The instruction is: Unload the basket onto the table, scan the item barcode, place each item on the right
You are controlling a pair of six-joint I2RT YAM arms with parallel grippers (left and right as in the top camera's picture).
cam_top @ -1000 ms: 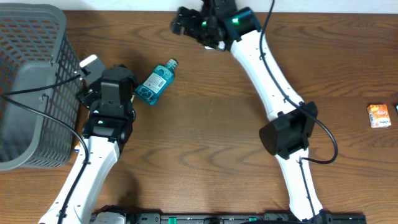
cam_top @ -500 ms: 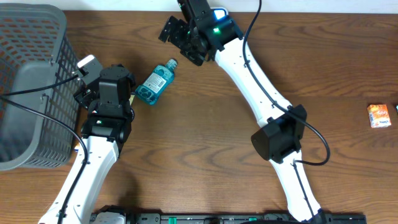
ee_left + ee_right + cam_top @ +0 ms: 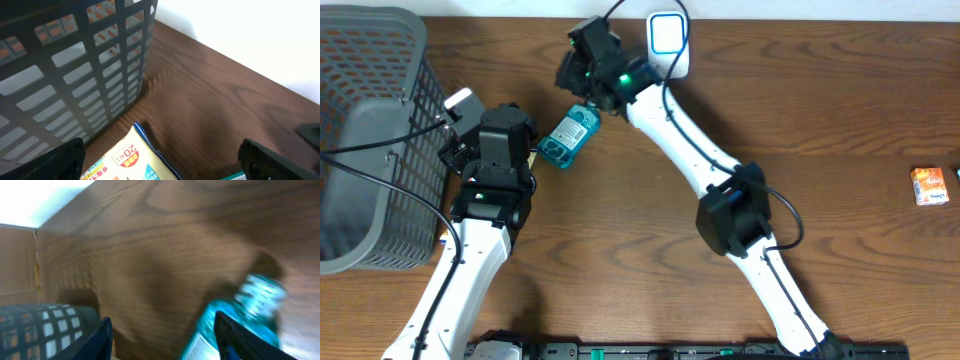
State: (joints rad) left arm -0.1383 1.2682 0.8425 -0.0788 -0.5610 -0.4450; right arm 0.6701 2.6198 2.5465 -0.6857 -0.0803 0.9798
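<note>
A teal mouthwash bottle (image 3: 567, 137) lies on the wooden table, cap toward the back. My right gripper (image 3: 582, 92) hangs over its cap end. In the right wrist view the bottle (image 3: 240, 315) sits blurred behind the right finger (image 3: 235, 337). The right gripper (image 3: 165, 340) is open, with bare wood in the gap between its jaws. My left gripper (image 3: 458, 135) is beside the basket. It (image 3: 162, 167) stands wide open above a yellow packet (image 3: 130, 160) marked "20".
A grey mesh basket (image 3: 370, 130) fills the left side, close to the left arm. A white device with a blue-edged face (image 3: 667, 40) stands at the back edge. A small orange box (image 3: 928, 186) lies far right.
The right arm has swung left and toward the front, down to the bottle's cap, and has uncovered the white device. Its jaws have narrowed. The left arm has not moved.
</note>
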